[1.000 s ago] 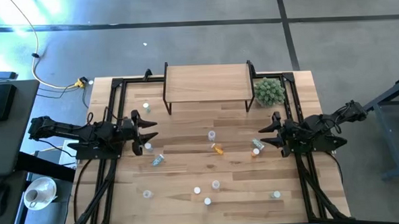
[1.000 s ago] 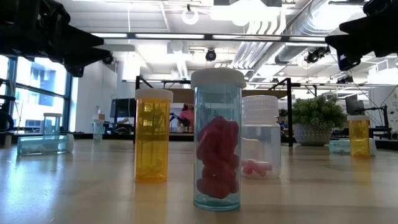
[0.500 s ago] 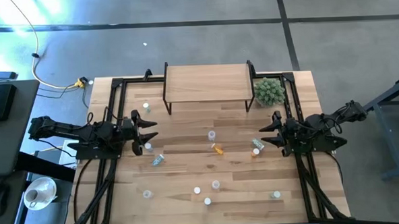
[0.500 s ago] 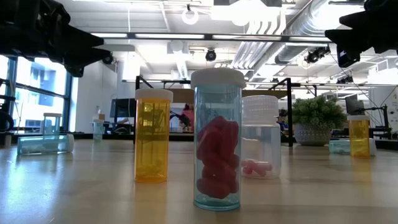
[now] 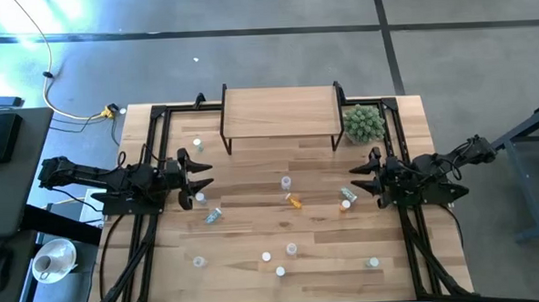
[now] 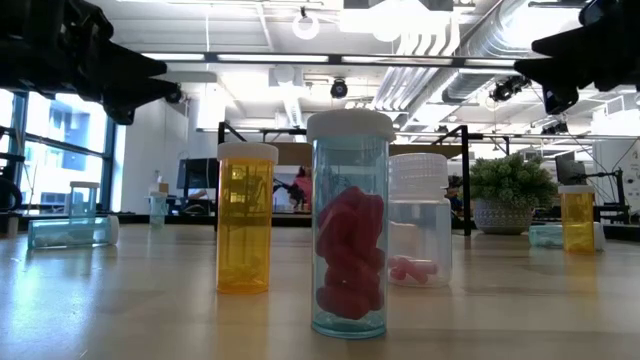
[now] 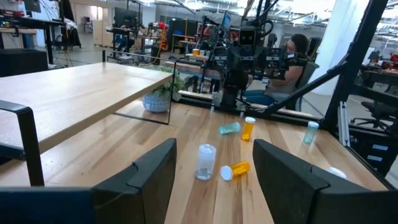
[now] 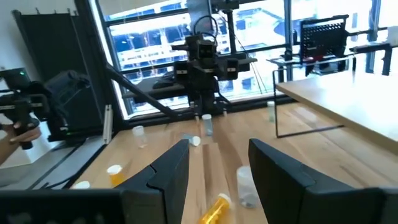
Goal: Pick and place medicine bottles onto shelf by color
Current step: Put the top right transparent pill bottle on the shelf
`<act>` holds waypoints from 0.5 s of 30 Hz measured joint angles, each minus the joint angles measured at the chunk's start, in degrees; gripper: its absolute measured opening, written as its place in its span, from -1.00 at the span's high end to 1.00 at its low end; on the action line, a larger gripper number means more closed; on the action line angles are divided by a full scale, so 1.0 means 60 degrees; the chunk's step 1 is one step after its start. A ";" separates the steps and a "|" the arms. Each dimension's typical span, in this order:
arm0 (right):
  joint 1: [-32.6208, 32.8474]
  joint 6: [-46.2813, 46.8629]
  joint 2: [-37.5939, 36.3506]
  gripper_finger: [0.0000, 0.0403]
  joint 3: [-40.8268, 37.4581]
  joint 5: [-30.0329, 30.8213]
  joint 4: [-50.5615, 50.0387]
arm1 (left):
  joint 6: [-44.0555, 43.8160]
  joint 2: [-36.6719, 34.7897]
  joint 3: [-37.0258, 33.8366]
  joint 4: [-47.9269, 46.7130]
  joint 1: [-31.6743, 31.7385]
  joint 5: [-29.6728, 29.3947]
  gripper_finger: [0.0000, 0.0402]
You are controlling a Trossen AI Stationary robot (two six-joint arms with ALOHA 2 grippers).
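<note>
Several small white-capped medicine bottles lie scattered over the plank table. A clear one [image 5: 286, 182] stands at the middle, with an orange one [image 5: 294, 202] on its side just nearer. A blue one [image 5: 348, 194] and an orange one [image 5: 345, 205] sit close to my right gripper. The shelf [image 5: 277, 114] stands on black legs at the far edge with nothing on its top. My left gripper [image 5: 205, 173] hovers level at the table's left, open, holding nothing. My right gripper [image 5: 360, 177] hovers level at the right, also open with nothing in it.
A spiky green plant ball [image 5: 363, 121] sits to the right of the shelf. More bottles stand near the front edge [image 5: 280, 271], and a blue one [image 5: 213, 215] lies at the left. Black frame rails [image 5: 151, 156] run along both sides of the table.
My right gripper has turned a little at the wrist without leaving its place. Nothing else has moved.
</note>
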 joint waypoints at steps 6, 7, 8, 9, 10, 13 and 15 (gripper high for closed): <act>-0.0001 0.0475 0.0442 0.15 0.0000 -0.0001 0.0004 | 0.0029 0.0000 0.0001 0.0000 0.0007 0.0000 -0.01; -0.0001 0.0499 0.0543 0.12 0.0000 0.0006 0.0007 | 0.0029 0.0000 0.0000 0.0004 0.0011 0.0000 -0.01; -0.0001 0.0509 0.0644 0.09 0.0000 0.0006 0.0031 | 0.0031 0.0000 0.0001 0.0004 0.0011 -0.0001 -0.01; -0.0001 0.0509 0.0750 0.06 0.0000 0.0006 0.0107 | 0.0029 0.0000 0.0001 0.0004 0.0011 0.0000 -0.01; -0.0001 0.0511 0.0862 0.03 0.0000 0.0006 0.0222 | 0.0029 0.0000 -0.0001 0.0004 0.0011 -0.0002 -0.01; 0.0000 0.0509 0.1194 -0.05 0.0000 0.0042 0.0887 | 0.0033 0.0000 0.0001 0.0004 0.0011 -0.0001 -0.01; -0.0001 0.0424 0.1440 -0.08 0.0007 0.0085 0.1491 | 0.0033 0.0000 0.0001 0.0004 0.0011 0.0000 -0.01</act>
